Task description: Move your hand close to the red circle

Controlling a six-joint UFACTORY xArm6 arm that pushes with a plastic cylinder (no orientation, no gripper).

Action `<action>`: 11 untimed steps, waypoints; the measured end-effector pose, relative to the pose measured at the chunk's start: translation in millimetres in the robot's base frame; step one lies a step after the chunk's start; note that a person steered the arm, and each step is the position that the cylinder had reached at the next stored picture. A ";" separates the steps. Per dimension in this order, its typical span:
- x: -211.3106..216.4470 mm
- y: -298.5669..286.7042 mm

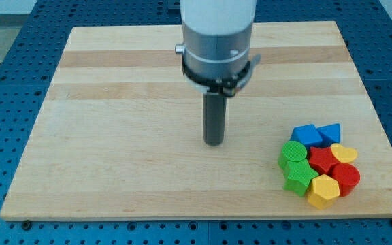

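The red circle (347,178) is a short red cylinder at the right end of a tight cluster of blocks near the board's bottom right corner. It touches a yellow hexagon (322,190) on its left and a yellow block (344,153) above it. My tip (214,142) rests on the bare board near the middle, well to the left of the cluster and a little above it. It touches no block.
The cluster also holds a red star-like block (322,160), a green circle (292,152), a green star-like block (298,176), a blue block (307,135) and a blue triangle (330,133). The wooden board (114,136) lies on a blue perforated table.
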State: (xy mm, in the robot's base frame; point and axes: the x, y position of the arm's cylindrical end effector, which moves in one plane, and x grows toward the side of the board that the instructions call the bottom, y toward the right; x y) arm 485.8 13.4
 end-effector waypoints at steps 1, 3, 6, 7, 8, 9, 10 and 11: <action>-47.8 53.4; -56.7 259.3; 32.5 332.0; 106.8 331.4; 131.2 314.1; 130.0 256.4; 129.0 195.0; 117.9 159.2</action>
